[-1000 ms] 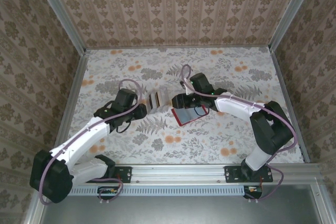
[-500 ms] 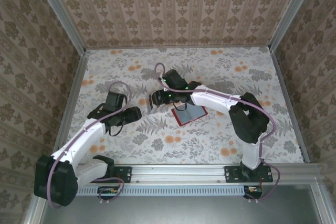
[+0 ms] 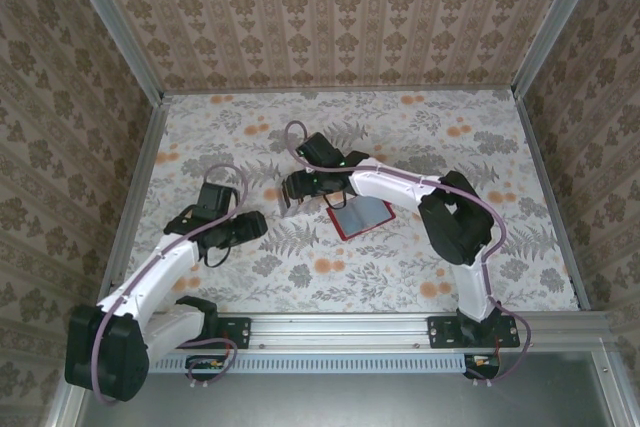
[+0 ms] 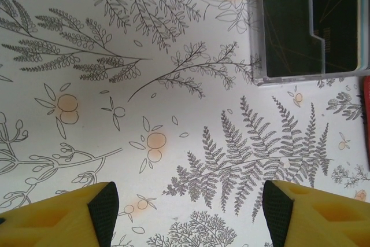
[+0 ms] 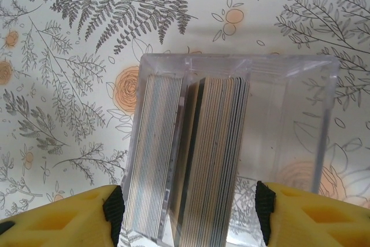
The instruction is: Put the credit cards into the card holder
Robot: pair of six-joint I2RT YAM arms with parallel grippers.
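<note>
Left claw (image 4: 185,212): released, empty.
Right claw (image 5: 188,212): astride box (image 5: 300,114); grip unclear.
Risk: skewed squeeze tipping box, spilling cards (image 5: 217,154) short of holder (image 3: 362,215).

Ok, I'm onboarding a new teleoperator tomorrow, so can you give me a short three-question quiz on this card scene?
1. Fill in: the red card holder lies ___ (open/closed) on the table.
2. The right gripper has its fingers either side of: A) the card holder, B) the clear box of upright cards, C) bare table.
3. True or false: the left gripper holds a card.
Key: 1 open; 2 B; 3 false.
</note>
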